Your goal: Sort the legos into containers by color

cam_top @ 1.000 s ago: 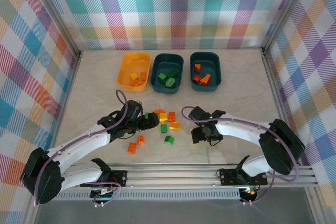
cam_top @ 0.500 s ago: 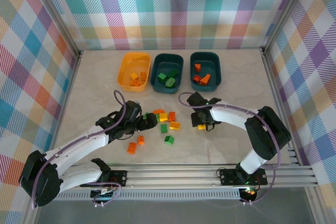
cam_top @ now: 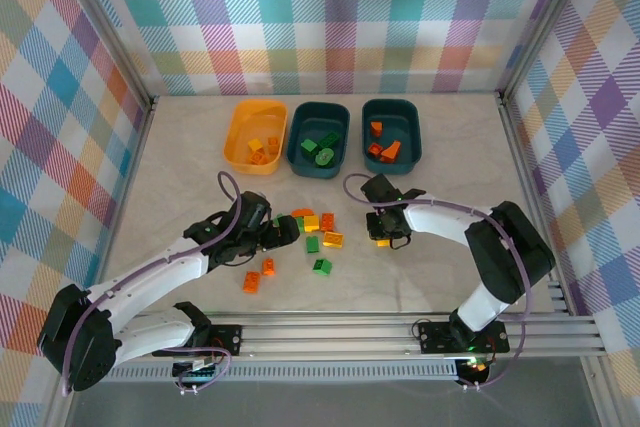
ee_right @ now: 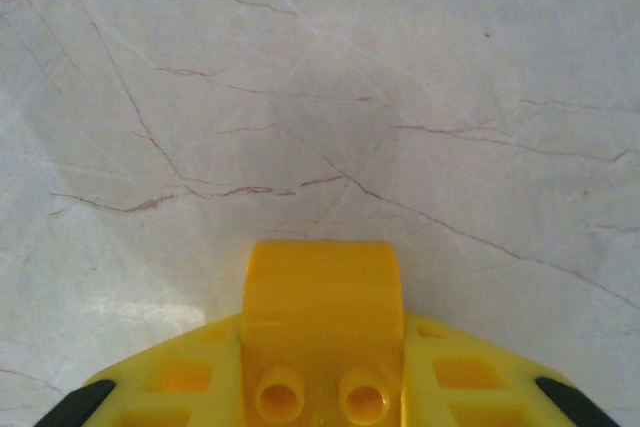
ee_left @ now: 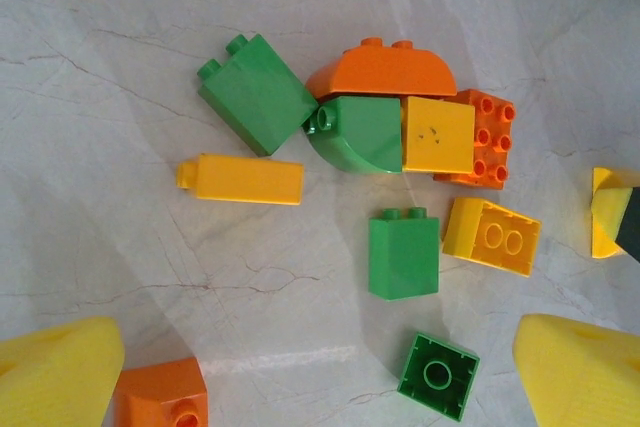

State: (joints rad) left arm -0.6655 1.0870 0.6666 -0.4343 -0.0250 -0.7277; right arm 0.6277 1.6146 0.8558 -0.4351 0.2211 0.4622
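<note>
On the marble table (cam_top: 470, 177) my tubs (cam_top: 292, 142) held some legos (cam_top: 322, 152); more lay loose near the tubs. The right gripper (cam_top: 385, 237) pinched a yellow brick (ee_right: 322, 317), and the left gripper (cam_top: 283, 232) was spread.

I read no legible text, label, brand, number or sign on the legos (ee_left: 403, 255), the containers (cam_top: 262, 119) or the table (cam_top: 180, 177).

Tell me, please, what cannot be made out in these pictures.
- Right wrist view: the yellow brick in the shut jaws is cut off by the bottom edge.
- Left wrist view: an orange brick is cut by the bottom edge and partly behind a finger.
- Top view: bricks in the yellow tub are too small to count.
</note>
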